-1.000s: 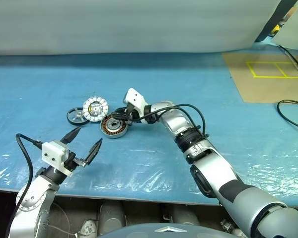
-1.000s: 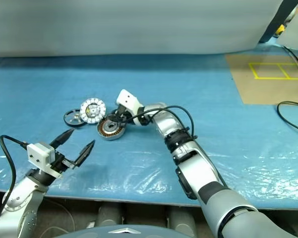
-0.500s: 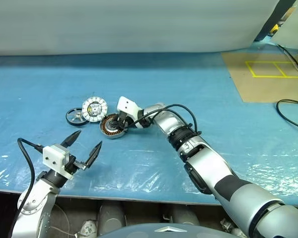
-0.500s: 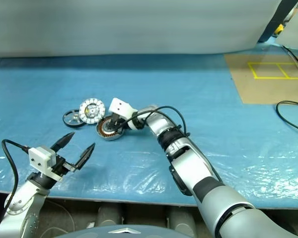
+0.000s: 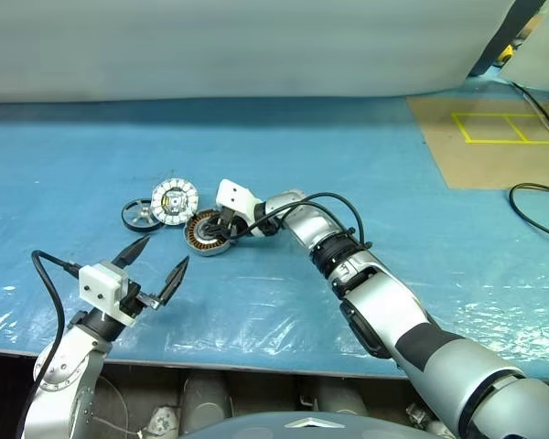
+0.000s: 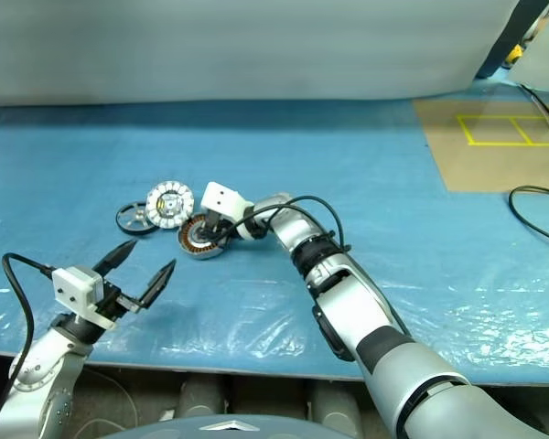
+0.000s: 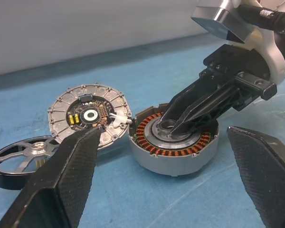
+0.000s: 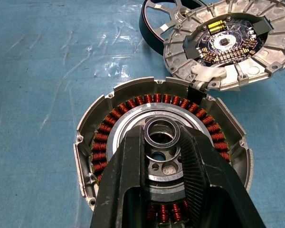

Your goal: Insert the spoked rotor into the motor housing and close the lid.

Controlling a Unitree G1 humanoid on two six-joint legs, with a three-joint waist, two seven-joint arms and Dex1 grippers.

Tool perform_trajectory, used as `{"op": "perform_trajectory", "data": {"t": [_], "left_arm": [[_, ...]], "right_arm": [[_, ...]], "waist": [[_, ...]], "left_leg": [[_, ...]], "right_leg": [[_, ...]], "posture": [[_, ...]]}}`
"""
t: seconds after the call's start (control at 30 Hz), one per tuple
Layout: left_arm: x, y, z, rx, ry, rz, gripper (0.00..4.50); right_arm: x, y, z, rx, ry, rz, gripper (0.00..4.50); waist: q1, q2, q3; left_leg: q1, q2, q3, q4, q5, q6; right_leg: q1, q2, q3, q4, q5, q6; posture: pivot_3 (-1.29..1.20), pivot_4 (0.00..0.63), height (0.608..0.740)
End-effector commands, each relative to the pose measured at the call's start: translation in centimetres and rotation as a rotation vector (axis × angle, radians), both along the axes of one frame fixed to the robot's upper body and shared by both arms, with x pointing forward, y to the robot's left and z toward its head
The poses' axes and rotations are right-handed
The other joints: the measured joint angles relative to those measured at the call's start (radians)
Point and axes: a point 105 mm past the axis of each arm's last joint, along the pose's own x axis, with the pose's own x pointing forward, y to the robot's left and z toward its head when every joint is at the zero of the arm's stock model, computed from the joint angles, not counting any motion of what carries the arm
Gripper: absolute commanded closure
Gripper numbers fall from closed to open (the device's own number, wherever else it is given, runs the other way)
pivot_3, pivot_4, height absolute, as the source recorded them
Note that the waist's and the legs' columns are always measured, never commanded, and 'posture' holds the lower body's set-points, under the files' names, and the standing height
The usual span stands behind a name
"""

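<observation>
While on motor housing (image 8: 161, 156), right fingers (image 8: 190, 175) narrow.

Blue sheet, cardboard and a cable

A clear plastic film (image 5: 256, 311) covers the blue table (image 5: 91, 155); brown cardboard (image 5: 494, 151) with yellow tape squares (image 5: 508, 128) lies far right, beside a black cable (image 5: 540, 210).

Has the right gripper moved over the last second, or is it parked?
It is parked now. The right gripper has come down and leftward onto the motor housing, which stayed put on the blue table. Its fingertips now sit around the housing's silver centre.
</observation>
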Motion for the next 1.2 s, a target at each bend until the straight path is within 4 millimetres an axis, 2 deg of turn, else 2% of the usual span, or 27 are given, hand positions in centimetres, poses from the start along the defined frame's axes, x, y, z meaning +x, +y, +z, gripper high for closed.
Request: {"op": "perform_trajectory", "data": {"t": [0.03, 0.97, 1.07, 1.17, 1.2], "left_arm": [[0.0, 0.0, 0.5, 0.013, -0.022, -0.007, 0.00], [0.5, -0.6, 1.0, 0.019, -0.028, -0.031, 0.00], [0.6, -0.6, 1.1, 0.020, -0.027, -0.032, 0.00], [0.6, -0.6, 1.1, 0.021, -0.023, -0.031, 0.00], [0.6, -0.5, 1.0, 0.022, -0.022, -0.030, 0.00]], "right_arm": [[-0.2, 0.2, -0.1, -0.003, -0.001, 0.007, 3.85], [-0.3, -0.7, -0.7, -0.031, 0.021, -0.007, 3.85], [-0.3, -0.4, -0.3, 0.004, 0.027, -0.007, 2.87], [-0.9, 0.5, 1.4, 0.128, 0.075, 0.026, 1.90], [-0.9, 0.6, 2.0, 0.158, 0.078, 0.025, 1.90]], "waist": [[0.000, 0.000, 0.000], [0.001, 0.000, 0.000], [0.001, 0.000, 0.000], [0.001, 0.000, 0.000], [0.001, 0.000, 0.000]], "left_leg": [[0.000, 0.000, 0.000, 0.000, 0.000, 0.000], [0.000, 0.000, 0.000, 0.001, 0.000, 0.000], [0.000, 0.000, 0.000, 0.001, 0.000, 0.000], [0.000, 0.000, 0.000, 0.001, 0.000, 0.000], [0.000, 0.000, 0.000, 0.001, 0.000, 0.000]], "right_leg": [[0.000, 0.000, 0.000, 0.000, 0.000, 0.000], [0.000, 0.000, 0.000, 0.001, 0.000, 0.000], [0.000, 0.000, 0.000, 0.001, 0.000, 0.000], [0.000, 0.000, 0.000, 0.001, 0.000, 0.000], [0.000, 0.000, 0.000, 0.001, 0.000, 0.000]], "posture": [[0.00, 0.150, 0.740], [0.00, 0.150, 0.740], [0.00, 0.150, 0.740], [0.00, 0.150, 0.740], [0.00, 0.150, 0.740]]}}
